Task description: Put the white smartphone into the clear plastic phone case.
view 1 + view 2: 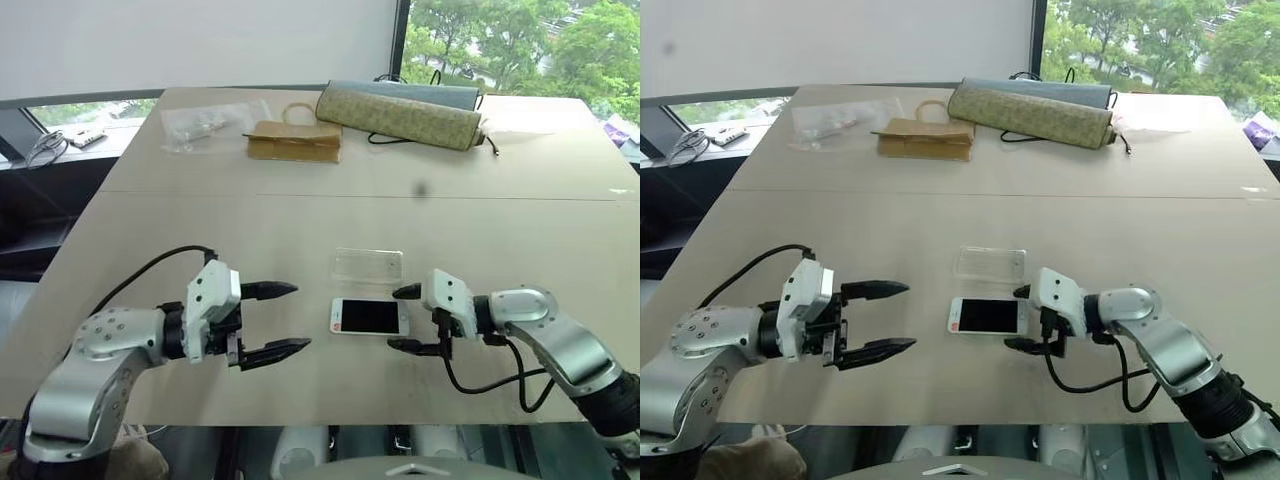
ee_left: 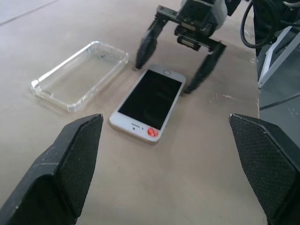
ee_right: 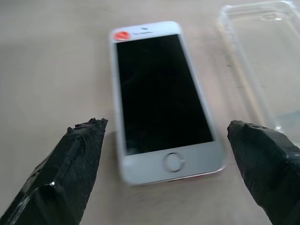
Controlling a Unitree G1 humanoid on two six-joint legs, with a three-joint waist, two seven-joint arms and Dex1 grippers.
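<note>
The white smartphone (image 1: 369, 316) lies flat and screen-up on the table, its home button end toward my right gripper and a small red sticker at the other end (image 2: 151, 132). Just beyond it lies the clear plastic phone case (image 1: 368, 265), hollow side up and empty (image 2: 79, 75). My right gripper (image 1: 404, 318) is open at the phone's right end, one finger on each side of that end, fingertips near the table. My left gripper (image 1: 285, 319) is open to the left of the phone, a short way off, holding nothing.
At the table's far side lie a crinkled clear plastic bag (image 1: 205, 124), a tan paper bag (image 1: 294, 140) and a long patterned roll pouch (image 1: 400, 115) with a dark cord. The table's front edge (image 1: 330, 420) runs just below both grippers.
</note>
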